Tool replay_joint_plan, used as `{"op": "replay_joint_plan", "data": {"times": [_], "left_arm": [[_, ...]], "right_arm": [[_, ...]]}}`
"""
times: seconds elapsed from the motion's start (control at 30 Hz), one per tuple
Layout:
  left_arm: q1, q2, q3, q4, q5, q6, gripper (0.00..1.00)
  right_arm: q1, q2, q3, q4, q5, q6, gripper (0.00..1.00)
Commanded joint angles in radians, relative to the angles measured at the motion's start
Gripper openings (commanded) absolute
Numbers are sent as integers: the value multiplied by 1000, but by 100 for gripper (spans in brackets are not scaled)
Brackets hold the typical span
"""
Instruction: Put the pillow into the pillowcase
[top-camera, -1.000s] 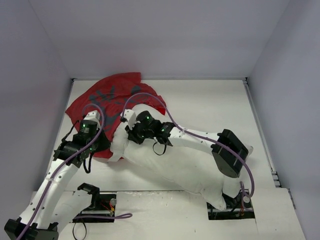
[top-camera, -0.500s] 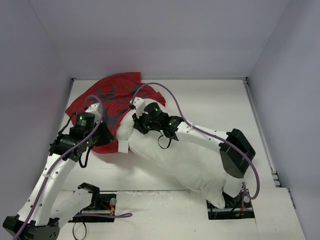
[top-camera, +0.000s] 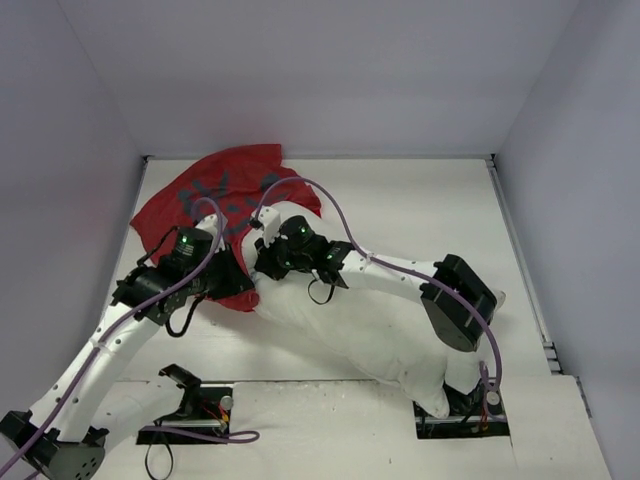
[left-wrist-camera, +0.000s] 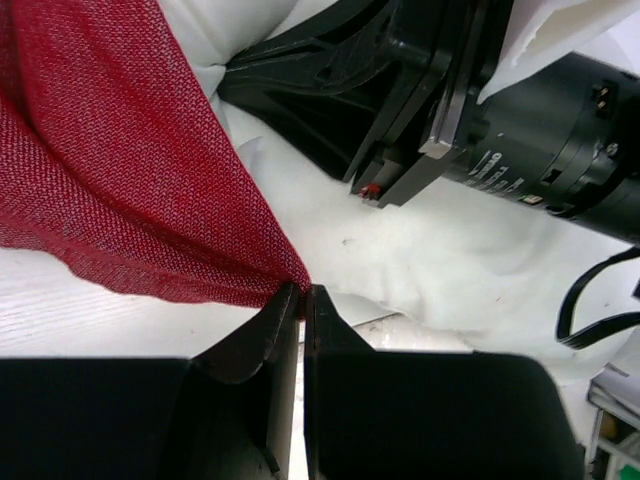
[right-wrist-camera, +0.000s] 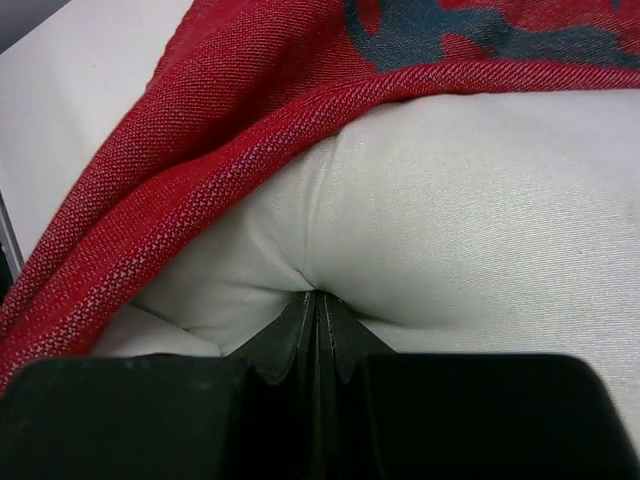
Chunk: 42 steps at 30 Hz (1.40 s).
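The red pillowcase (top-camera: 215, 190) lies crumpled at the back left of the table. The white pillow (top-camera: 360, 330) stretches from it toward the right arm's base. My left gripper (top-camera: 243, 292) is shut on the pillowcase's lower edge, right beside the pillow's end. In the left wrist view the jaws (left-wrist-camera: 302, 290) pinch the red cloth (left-wrist-camera: 120, 180), with the pillow (left-wrist-camera: 430, 250) just behind. My right gripper (top-camera: 262, 248) is shut on the pillow's end. In the right wrist view it (right-wrist-camera: 318, 297) grips a fold of white pillow (right-wrist-camera: 460, 200) under the draped red pillowcase (right-wrist-camera: 230, 110).
Grey walls close in the white table (top-camera: 420, 200) at the back and on both sides. Purple cables (top-camera: 335, 215) loop above both wrists. The right arm's black wrist body (left-wrist-camera: 470, 110) sits close in front of the left gripper. Both arm bases stand at the near edge.
My left gripper has moved right, drawing the pillowcase's edge up against the pillow's end. The right wrist rose, then came back down and left, holding the pillow.
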Motion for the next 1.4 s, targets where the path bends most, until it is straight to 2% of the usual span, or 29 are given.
{"op": "replay_joint_plan", "data": {"times": [0.0,0.17,0.23,0.37,0.4,0.5,0.63,0.8,0.87,1.0,1.13,1.37], "left_arm": [[-55,-27,-5,145,89,-143,0],[-99,-125,-55,140,63,-154,0],[-99,-116,-15,137,33,-108,0],[-97,-53,88,94,-116,-39,0],[-97,-44,102,93,-147,-30,15],[-96,-17,151,70,-257,4,44],[-94,28,218,27,-357,39,57],[-59,108,300,27,-503,133,58],[20,178,321,25,-480,162,58],[192,304,387,30,-345,226,58],[253,433,429,30,-238,308,58],[312,569,438,10,-130,432,58]], "right_arm": [[-2,37,-11,60,-11,30,0],[-3,7,29,60,29,1,0],[-5,13,53,57,14,-28,0],[-13,-19,72,36,-51,-43,1],[-12,-36,73,30,-45,-54,2],[-16,-105,76,-7,27,-106,5],[-25,-202,55,-15,41,-138,15],[-40,-286,27,-19,70,-154,29],[-66,-319,14,-24,69,-158,32],[-138,-354,-9,-29,58,-145,40],[-200,-334,-2,-29,23,-145,47],[-223,-293,-10,-30,-8,-128,49]]}}
